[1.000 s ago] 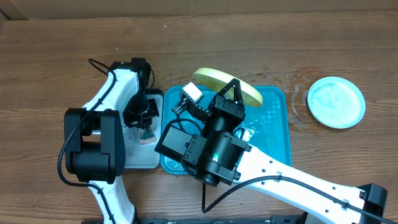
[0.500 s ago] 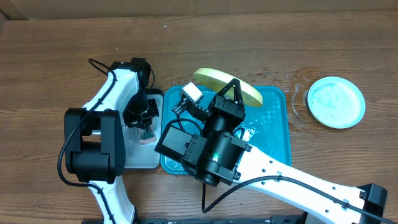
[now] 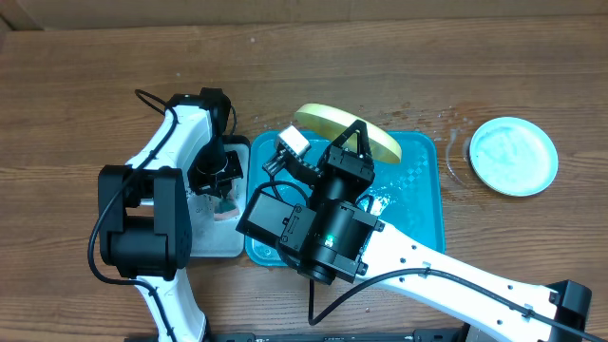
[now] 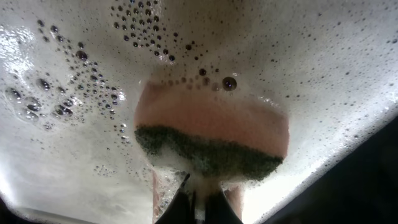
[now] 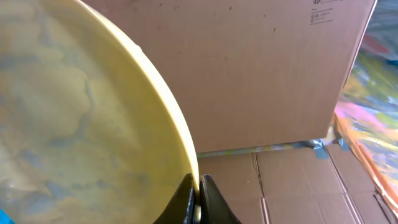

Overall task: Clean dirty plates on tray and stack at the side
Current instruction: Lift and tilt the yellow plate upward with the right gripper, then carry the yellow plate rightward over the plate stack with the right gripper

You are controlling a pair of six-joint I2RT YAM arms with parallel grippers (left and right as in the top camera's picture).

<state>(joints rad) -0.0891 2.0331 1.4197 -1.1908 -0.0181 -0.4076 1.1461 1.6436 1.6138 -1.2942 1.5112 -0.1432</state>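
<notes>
My right gripper (image 3: 358, 126) is shut on the rim of a yellow-green plate (image 3: 344, 130), holding it tilted on edge over the back of the teal tray (image 3: 421, 195). In the right wrist view the plate (image 5: 81, 112) fills the left side and the gripper (image 5: 198, 190) pinches its edge. A light blue plate (image 3: 514, 156) lies flat on the table to the right of the tray. My left gripper (image 4: 198, 202) is shut on a pink and green sponge (image 4: 211, 140), which sits in foamy water. From overhead, the left gripper (image 3: 222, 190) points down into the small basin.
The small grey basin (image 3: 211, 237) of soapy water stands just left of the teal tray. Water drops lie on the wood (image 3: 456, 152) between the tray and the blue plate. Cardboard boxes (image 5: 267, 74) stand beyond the table.
</notes>
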